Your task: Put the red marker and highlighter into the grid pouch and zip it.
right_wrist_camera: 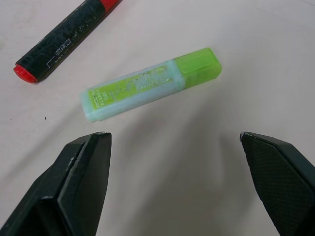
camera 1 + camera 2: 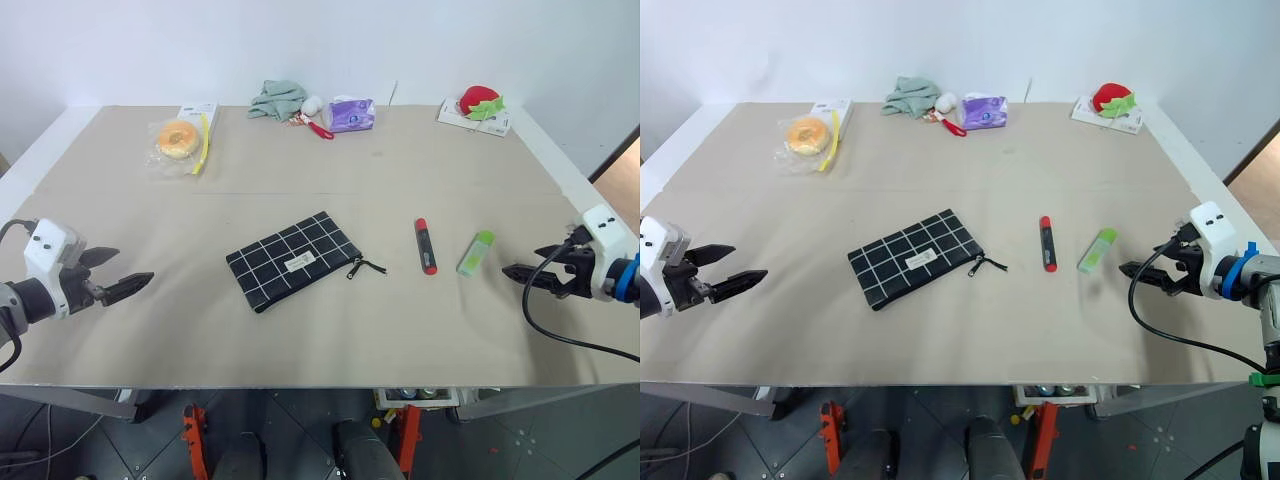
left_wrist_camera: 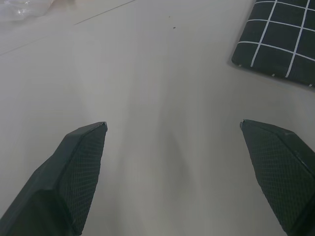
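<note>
The grid pouch (image 2: 294, 258), black with white lines and a small label, lies flat mid-table with its zipper pull (image 2: 366, 266) trailing to the right. To its right rest the red marker (image 2: 426, 245) and then the lime-green highlighter (image 2: 476, 252). My right gripper (image 2: 520, 274) hovers open just right of the highlighter (image 1: 150, 84), nothing between its fingers; the marker (image 1: 64, 40) shows beyond. My left gripper (image 2: 125, 276) stands open and empty at the table's left, well away from the pouch (image 3: 278, 42).
Along the far edge lie a bagged doughnut (image 2: 178, 139), a green cloth (image 2: 278, 97), a small red-and-white tool (image 2: 316, 126), a purple packet (image 2: 352, 114) and a strawberry plush (image 2: 482, 102) on a white card. The table's front edge (image 2: 300, 385) runs close below the grippers.
</note>
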You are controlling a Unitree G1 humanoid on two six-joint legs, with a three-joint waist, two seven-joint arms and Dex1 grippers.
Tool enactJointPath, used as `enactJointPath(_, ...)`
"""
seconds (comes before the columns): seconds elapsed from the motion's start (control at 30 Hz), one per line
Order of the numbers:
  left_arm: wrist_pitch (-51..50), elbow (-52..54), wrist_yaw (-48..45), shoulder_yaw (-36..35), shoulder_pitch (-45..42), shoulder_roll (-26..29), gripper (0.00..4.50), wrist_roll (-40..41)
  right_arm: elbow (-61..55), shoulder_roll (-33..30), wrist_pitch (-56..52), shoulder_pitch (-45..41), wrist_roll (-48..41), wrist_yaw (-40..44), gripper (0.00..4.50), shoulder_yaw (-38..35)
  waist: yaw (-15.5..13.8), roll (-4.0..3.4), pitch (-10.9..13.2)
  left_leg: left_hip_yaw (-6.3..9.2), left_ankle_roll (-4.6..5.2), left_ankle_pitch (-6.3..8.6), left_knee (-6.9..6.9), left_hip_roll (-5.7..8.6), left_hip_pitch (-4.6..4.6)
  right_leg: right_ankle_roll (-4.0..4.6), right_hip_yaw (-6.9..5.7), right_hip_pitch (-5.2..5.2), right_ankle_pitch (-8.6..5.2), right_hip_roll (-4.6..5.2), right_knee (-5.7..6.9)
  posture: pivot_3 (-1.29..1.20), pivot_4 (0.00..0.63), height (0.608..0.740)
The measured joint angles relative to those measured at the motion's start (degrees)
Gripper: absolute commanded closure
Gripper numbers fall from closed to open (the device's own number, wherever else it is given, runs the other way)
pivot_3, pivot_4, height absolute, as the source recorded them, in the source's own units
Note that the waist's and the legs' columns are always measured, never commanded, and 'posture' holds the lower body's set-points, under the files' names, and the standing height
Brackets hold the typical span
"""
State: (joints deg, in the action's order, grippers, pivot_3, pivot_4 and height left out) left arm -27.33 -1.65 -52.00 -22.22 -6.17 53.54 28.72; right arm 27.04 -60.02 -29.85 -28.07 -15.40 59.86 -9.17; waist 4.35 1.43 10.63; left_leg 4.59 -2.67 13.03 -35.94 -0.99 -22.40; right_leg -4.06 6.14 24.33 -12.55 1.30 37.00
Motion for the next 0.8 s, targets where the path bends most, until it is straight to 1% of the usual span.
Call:
enactJointPath(0.2,-1.74,-0.1,0.72,0.08,-2.15,-0.86,0.02,0.05,0.01,0.0,0.1,-0.79,0.03,-0.05,0.0,-0.01,0.0,0.0,0.0,-0.01,0.0,0.0,-0.06,0.0,0.0,-0.01,0.01,-0.01,0.03,0.0,0.02,0.0,0.15,0.739)
enactJointPath(0.8,-2.77,-0.1,1.96,0.09,-3.46,-0.98,0.02,-0.19,0.41,0.0,1.29,-0.86,0.04,-0.02,0.0,-0.03,0.01,0.0,0.0,-0.01,0.0,0.0,-0.09,0.0,0.0,-0.02,0.01,-0.01,0.06,0.0,0.04,0.0,0.15,0.739)
